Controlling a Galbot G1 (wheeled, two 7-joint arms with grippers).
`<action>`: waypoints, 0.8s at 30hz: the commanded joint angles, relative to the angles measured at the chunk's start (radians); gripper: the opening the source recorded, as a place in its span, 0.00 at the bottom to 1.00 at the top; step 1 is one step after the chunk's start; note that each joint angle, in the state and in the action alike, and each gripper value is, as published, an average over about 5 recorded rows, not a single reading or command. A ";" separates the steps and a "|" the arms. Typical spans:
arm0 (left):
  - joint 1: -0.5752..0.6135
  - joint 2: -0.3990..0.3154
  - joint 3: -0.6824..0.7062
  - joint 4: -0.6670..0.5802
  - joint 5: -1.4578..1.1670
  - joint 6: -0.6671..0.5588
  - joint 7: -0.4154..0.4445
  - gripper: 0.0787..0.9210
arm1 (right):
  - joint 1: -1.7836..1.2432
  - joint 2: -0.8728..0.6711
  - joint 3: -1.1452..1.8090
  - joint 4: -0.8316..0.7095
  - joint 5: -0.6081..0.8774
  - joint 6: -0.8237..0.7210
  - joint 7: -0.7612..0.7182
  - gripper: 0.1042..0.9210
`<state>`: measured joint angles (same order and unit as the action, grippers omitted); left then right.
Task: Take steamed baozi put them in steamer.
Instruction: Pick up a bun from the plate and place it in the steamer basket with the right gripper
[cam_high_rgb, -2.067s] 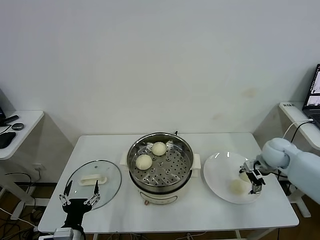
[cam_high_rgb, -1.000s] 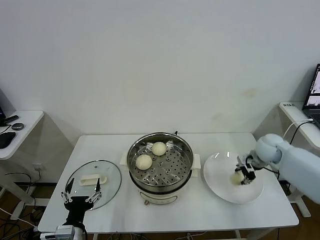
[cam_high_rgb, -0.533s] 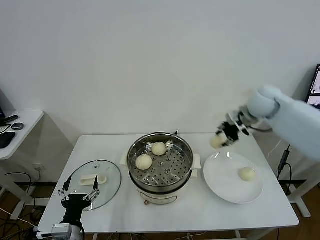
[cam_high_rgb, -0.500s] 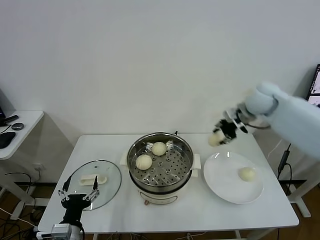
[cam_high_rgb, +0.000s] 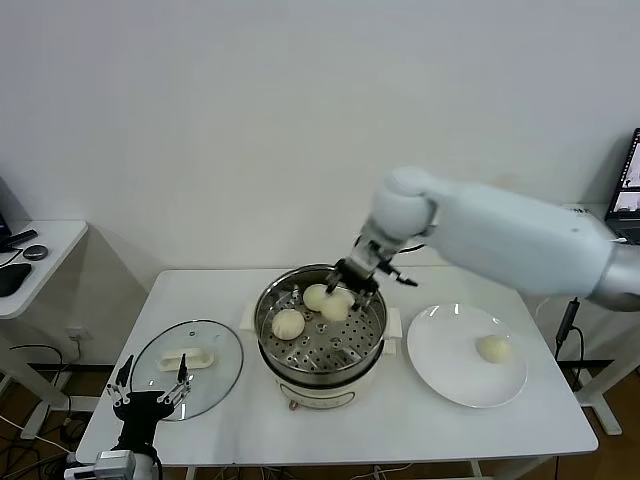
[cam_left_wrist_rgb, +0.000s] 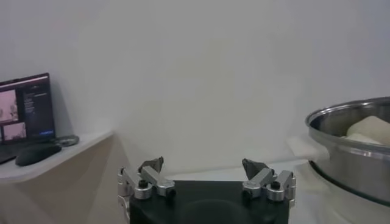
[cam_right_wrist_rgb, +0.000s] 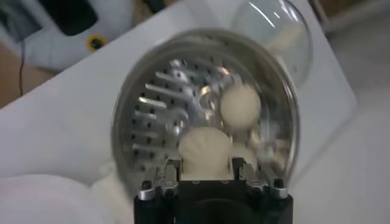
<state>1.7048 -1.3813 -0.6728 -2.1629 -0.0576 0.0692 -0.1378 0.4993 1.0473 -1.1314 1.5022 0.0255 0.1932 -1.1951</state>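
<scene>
Here the right pincer (cam_high_rgb: 343, 296), clenched on a baozi (cam_high_rgb: 336, 308), hangs inside the steamer (cam_high_rgb: 320, 325) beside two buns, so release comes next; one bun remains on the plate (cam_high_rgb: 440, 370), while the left pincer (cam_high_rgb: 147, 397), spread, idles near the desk's (cam_high_rgb: 400, 430) edge.

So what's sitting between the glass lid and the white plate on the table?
In the head view, the steamer stands between the glass lid and white plate, with the right gripper holding a baozi above its tray.

Office-like lab: desks, laptop (cam_high_rgb: 628, 180)
</scene>
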 joint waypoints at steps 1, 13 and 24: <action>0.001 -0.002 -0.009 0.003 0.000 0.000 0.000 0.88 | -0.029 0.151 -0.105 -0.001 -0.188 0.284 0.040 0.49; 0.001 -0.008 -0.012 0.022 0.002 -0.003 -0.001 0.88 | -0.085 0.112 -0.084 0.001 -0.315 0.403 0.048 0.49; -0.002 -0.004 -0.012 0.024 0.002 -0.002 0.000 0.88 | -0.083 0.096 -0.037 -0.037 -0.293 0.415 0.106 0.61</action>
<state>1.7049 -1.3874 -0.6848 -2.1416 -0.0561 0.0665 -0.1383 0.4119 1.1429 -1.1919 1.4811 -0.2427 0.5591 -1.1287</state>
